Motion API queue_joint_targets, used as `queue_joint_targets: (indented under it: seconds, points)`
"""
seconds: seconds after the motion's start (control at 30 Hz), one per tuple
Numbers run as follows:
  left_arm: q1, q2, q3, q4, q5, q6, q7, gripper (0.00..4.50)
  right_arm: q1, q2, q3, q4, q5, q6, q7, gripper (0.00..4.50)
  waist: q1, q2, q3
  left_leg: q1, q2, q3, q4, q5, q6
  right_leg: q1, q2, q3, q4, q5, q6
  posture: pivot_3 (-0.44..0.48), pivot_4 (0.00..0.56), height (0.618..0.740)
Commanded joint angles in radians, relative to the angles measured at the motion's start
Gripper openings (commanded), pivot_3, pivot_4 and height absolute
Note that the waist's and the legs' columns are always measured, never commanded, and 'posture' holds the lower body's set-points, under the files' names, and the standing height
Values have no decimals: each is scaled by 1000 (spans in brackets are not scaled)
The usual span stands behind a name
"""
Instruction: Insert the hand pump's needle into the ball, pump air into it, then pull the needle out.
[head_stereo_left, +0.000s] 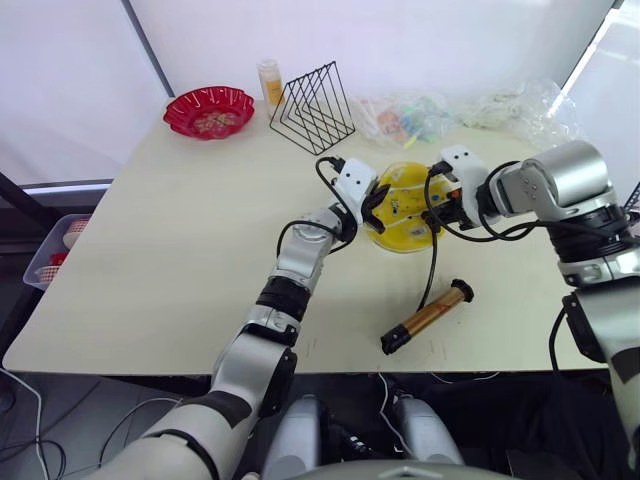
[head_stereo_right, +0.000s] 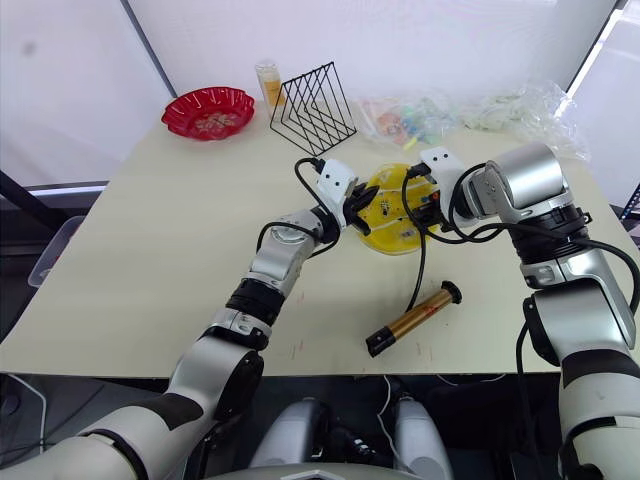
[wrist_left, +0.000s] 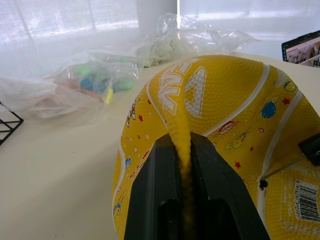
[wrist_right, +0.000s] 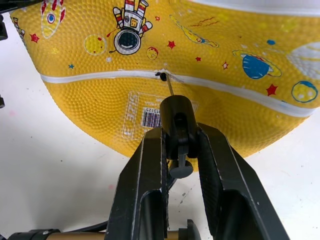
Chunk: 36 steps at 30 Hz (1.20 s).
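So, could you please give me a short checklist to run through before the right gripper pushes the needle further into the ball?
1. Soft yellow rubber ball held steady: ok, the left gripper pinches a fold of its skin.
2. Thin metal needle on its black fitting held: ok, the right gripper is shut on the fitting.
3. Needle tip at the small black valve hole: ok, it meets the hole.
4. Needle fully seated: not ok, bare pin shows.
5. Thin black hose free: ok, it hangs from the fitting down to the pump.
6. Gold-bronze hand pump ready: not ok, it lies unheld on the beige table.
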Motion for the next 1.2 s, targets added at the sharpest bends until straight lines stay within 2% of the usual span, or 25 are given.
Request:
queue_joint_targets:
  seconds: [0.03,0.6,1.2]
  points:
    - [10,-10,-18,-12,1,-15,-22,51,-31,-6,-27,-27,-28,-34,-3,301,0,0,0,0,0,0,0,0,0,0,0,0,0,0,0,0,150,740]
    - [1,-9,4,16,-10,-5,-3,51,24,-36,36,-84,-55,-30,42,301,1,0,0,0,0,-1,0,0,0,0,0,0,0,0,0,0,150,740]
    - [10,-13,1,5,-8,-4,-14,51,30,-27,50,-75,-79,-46,51,301,2,0,0,0,0,-2,0,0,0,1,0,-1,0,0,0,0,150,740]
